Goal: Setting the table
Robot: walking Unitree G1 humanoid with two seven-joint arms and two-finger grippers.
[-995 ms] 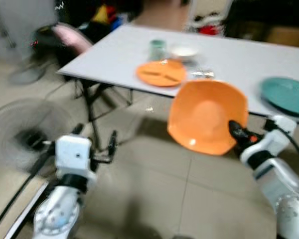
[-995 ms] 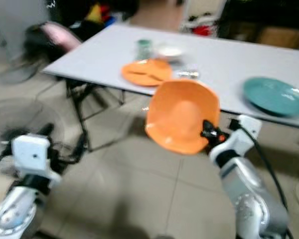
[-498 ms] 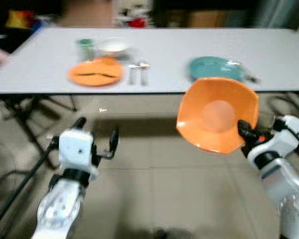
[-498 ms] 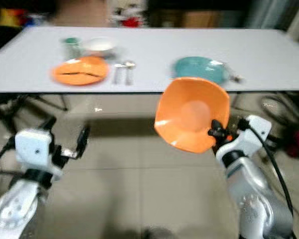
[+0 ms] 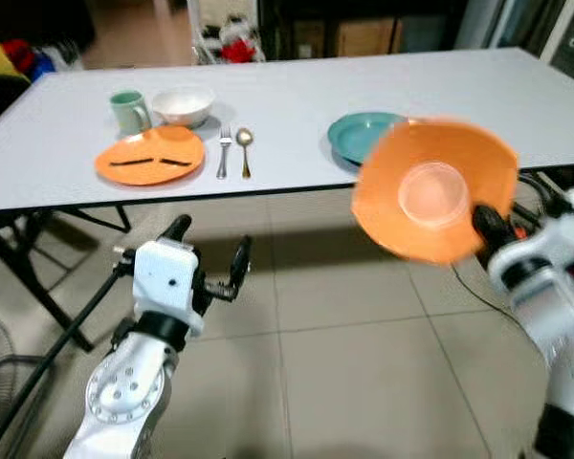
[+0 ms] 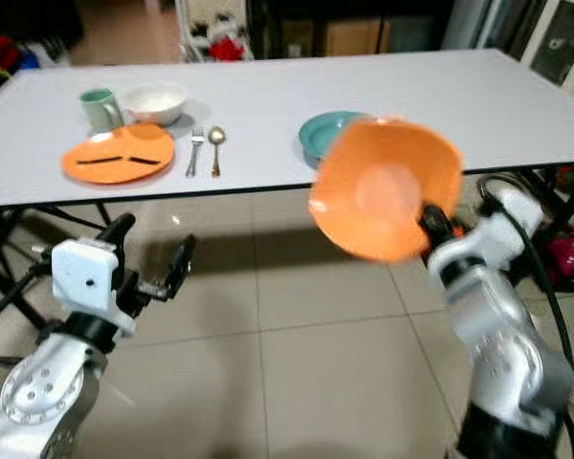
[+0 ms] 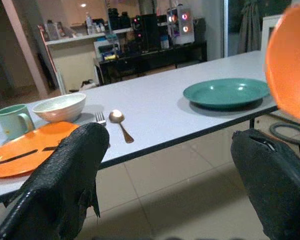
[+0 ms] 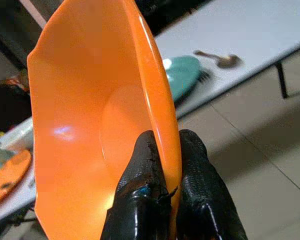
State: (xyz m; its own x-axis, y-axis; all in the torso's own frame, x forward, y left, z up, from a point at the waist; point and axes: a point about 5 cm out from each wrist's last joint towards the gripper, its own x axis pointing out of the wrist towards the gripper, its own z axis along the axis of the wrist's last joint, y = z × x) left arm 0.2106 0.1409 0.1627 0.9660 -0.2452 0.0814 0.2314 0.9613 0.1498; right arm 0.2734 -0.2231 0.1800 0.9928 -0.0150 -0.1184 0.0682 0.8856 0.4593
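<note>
step: carrying an orange bowl (image 5: 432, 199) to the table (image 5: 297, 100); not yet placed.
bowl: held in the air, tipped on its side, in front of the table's near edge and overlapping the teal plate (image 5: 362, 136) in the head views.
right gripper (image 8: 160, 170): fingers pinched on the bowl's rim, one inside, one outside (grip looks thin, at the edge only).
left gripper (image 5: 210, 260): fingers spread wide, nothing between them, above table height and short of the table.
table, left setting: orange plate (image 5: 149, 159), white bowl (image 5: 183, 105) and mug (image 5: 128, 111) behind it, fork (image 5: 223, 156) and spoon (image 5: 244, 150) beside it.
table, right setting: teal plate with a fork and spoon beside it, so the bowl likely belongs behind it.
next: step closer, lift the bowl over the edge, turn it upright, set it down near the teal plate, then release.
risk: rim could slip while turning.
</note>
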